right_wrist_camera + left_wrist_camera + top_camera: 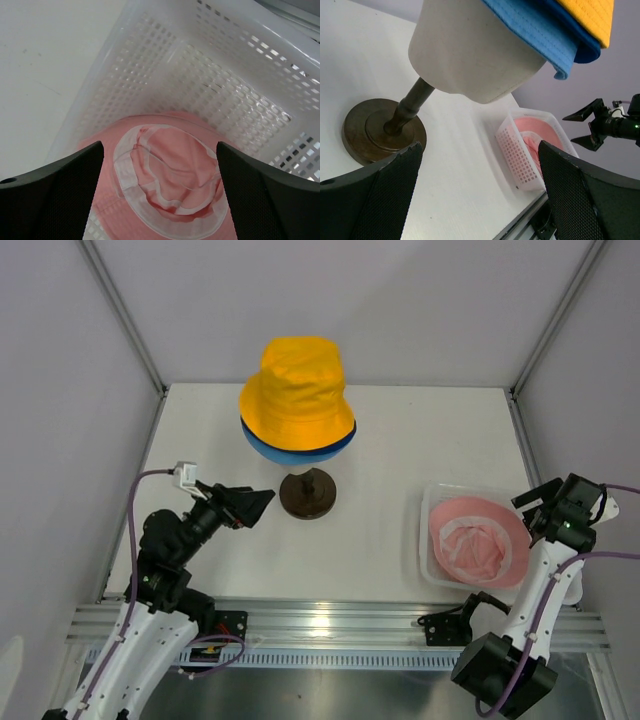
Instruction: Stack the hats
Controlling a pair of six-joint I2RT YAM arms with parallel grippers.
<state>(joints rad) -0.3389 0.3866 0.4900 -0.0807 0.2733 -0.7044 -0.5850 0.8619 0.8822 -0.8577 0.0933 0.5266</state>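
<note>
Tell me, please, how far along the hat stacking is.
Done: the yellow hat sits over the navy hat and light blue hat on the mannequin head. In hand: nothing; the left gripper is open and empty, the right gripper open above the pink hat. Left: that hat, lying in the basket, needs stacking.

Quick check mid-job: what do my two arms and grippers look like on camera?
The left arm and right arm have white links, black joints and purple cables. The left gripper and right gripper are black, with mesh-textured fingers.
</note>
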